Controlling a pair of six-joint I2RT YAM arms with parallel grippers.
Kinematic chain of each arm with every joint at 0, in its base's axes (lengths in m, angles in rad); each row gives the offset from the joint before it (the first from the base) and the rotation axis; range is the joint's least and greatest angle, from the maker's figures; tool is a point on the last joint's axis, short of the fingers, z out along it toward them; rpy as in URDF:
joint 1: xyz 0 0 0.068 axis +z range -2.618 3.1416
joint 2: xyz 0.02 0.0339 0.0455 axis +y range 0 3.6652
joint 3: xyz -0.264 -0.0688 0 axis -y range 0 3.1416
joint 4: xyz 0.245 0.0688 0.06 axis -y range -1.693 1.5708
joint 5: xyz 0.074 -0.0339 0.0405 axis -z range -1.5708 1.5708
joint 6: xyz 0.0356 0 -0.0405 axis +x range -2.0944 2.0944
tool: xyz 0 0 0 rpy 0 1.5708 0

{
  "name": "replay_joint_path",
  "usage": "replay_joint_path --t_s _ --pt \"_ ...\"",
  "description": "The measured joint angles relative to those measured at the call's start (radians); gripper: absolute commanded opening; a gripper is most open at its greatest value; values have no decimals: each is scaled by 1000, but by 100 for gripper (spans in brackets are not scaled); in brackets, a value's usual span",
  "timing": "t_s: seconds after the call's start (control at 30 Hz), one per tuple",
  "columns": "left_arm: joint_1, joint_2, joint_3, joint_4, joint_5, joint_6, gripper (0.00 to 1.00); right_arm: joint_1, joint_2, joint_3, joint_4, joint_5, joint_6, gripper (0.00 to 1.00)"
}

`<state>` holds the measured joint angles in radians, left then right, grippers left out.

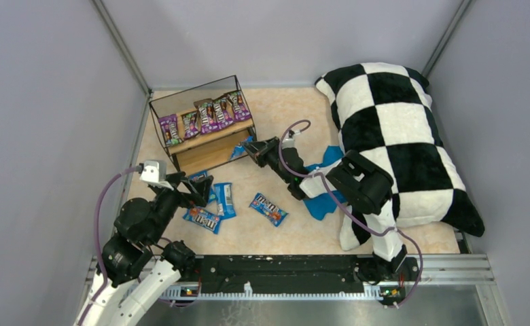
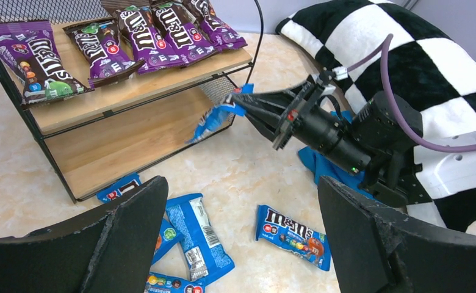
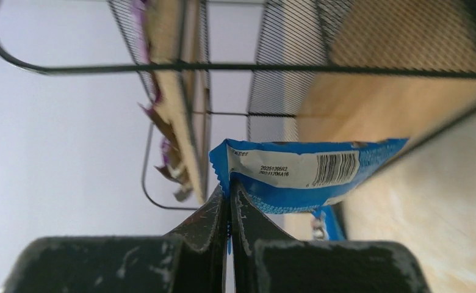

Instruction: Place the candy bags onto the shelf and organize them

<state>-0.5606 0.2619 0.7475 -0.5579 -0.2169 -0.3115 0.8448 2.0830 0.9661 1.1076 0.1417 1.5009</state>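
So the right gripper [image 3: 228, 192] is clamped all the way down on the corner seam of a blue candy bag [image 3: 309, 171], with only a sliver of wrapper between the fingers. The bag sticks out past the tips and droops. It sits at the end of the shelf [image 2: 126, 146] nearest the pillow, about level with the lower board, mid-frame in the left wrist view. The top board has a row of five purple and brown bags [image 2: 150, 36], and the lower board looks bare.

What worries me is that thin pinch on one corner, which leaves the bag floppy. That end of the shelf has a mesh panel [image 2: 220, 91] and a wire post, and the bag's loose end looks just beside them. Push straight in and I'd guess it folds against the wire or gets tugged out of the grip. The frame looks light too, so a bump could shove it.

The open room is the shelf's front face, toward the bottom of the overhead view, where there's no mesh. But the left gripper [image 2: 241, 189] hovers there, jaws spread wide and empty, over loose blue bags [image 2: 196, 244] on the table. Behind the right arm, the checkered pillow [image 1: 398, 136] and blue cloth [image 1: 331, 157] crowd any pull-back.
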Motion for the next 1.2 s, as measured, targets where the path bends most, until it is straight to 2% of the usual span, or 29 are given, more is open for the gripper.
replay_joint_path --t_s 0.2,0.37,0.73,0.97,1.2 --pt "0 -3 -1 6 16 1 98 8 22 103 -4 62 -17 0" --pt "0 -7 -2 12 19 1 99 23 42 183 -94 123 -47 0" --pt "0 -11 -3 13 19 1 99 102 129 359 -446 382 -69 0" --pt "0 -11 -3 13 19 2 98 114 150 430 -780 492 61 0" --pt "0 -11 -4 13 23 5 99 115 186 529 -939 560 152 0"
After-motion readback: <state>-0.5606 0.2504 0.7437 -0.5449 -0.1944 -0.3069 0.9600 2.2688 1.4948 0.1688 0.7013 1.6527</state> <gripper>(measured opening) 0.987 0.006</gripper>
